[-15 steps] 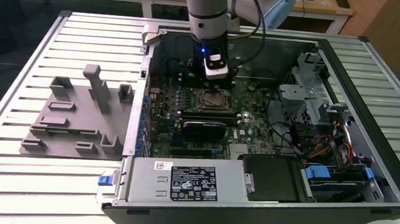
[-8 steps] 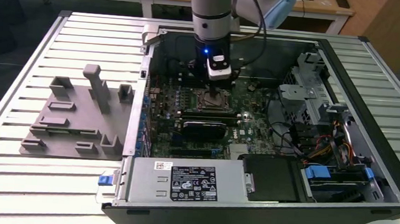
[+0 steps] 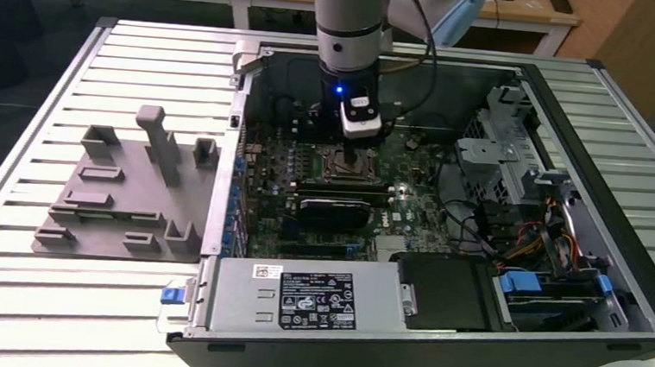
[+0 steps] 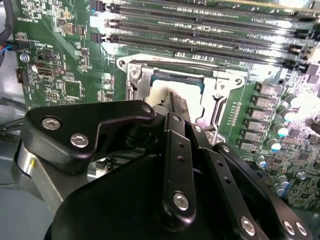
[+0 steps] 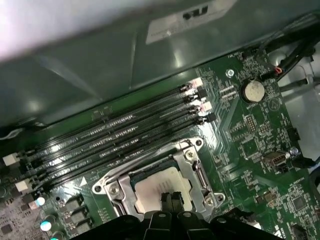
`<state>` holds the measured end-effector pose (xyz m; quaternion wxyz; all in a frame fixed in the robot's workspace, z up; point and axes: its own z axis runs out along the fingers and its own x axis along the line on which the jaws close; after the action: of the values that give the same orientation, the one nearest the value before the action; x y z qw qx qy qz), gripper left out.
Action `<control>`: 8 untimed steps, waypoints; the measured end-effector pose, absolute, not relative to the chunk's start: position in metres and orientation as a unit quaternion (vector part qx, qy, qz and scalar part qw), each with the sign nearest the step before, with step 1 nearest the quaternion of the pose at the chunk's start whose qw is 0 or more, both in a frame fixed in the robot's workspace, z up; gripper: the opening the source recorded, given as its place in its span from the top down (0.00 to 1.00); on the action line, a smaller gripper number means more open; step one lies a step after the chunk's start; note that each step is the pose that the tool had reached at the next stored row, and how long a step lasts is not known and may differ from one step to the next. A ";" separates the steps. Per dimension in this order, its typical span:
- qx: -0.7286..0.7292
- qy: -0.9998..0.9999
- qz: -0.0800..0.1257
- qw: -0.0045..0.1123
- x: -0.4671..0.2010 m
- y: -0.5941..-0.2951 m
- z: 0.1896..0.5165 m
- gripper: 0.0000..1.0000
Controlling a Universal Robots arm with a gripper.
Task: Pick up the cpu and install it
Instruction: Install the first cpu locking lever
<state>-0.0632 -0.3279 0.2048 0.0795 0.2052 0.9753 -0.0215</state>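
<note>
Black sheet-metal walls of the open computer case (image 3: 597, 280) frame the exterior view, where we see the gripper (image 3: 359, 155) lowered over the socket frame (image 3: 346, 163) on the green motherboard (image 3: 418, 211); on the exterior view's left, well apart on the slatted table (image 3: 35, 76), stands the grey tray (image 3: 130, 191) with its upright blocks, and near the case front lies the power supply (image 3: 302, 299). In the second wrist view we find the cpu (image 4: 170, 97), pale metal with a thin green rim, lying within the metal socket frame (image 4: 135, 75), with the black fingers (image 4: 175, 107) drawn close together directly above it; we cannot tell whether they touch the chip or grip it. Beyond the socket run the memory slots (image 4: 200, 30). In the first wrist view the cpu (image 5: 160, 187) again sits inside the socket frame (image 5: 117, 182), the fingertips (image 5: 170, 202) narrow at its near edge, the memory slots (image 5: 125, 135) beside it and a coin cell (image 5: 252, 91) further off. We judge the placing step to be in hand, the chip seeming seated or nearly so. Any further motion calls for a straight vertical path, since the frame's raised edges and the case wall crowd the tool closely.
</note>
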 end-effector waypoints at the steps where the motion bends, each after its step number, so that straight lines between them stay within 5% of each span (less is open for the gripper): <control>1: 0.205 0.975 -0.021 0.079 -0.063 -0.328 0.205 0.89; 8: 0.205 0.975 -0.017 0.079 -0.063 -0.328 0.216 0.89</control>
<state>-0.0632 -0.3280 0.2159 0.0785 0.2054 0.9754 -0.0172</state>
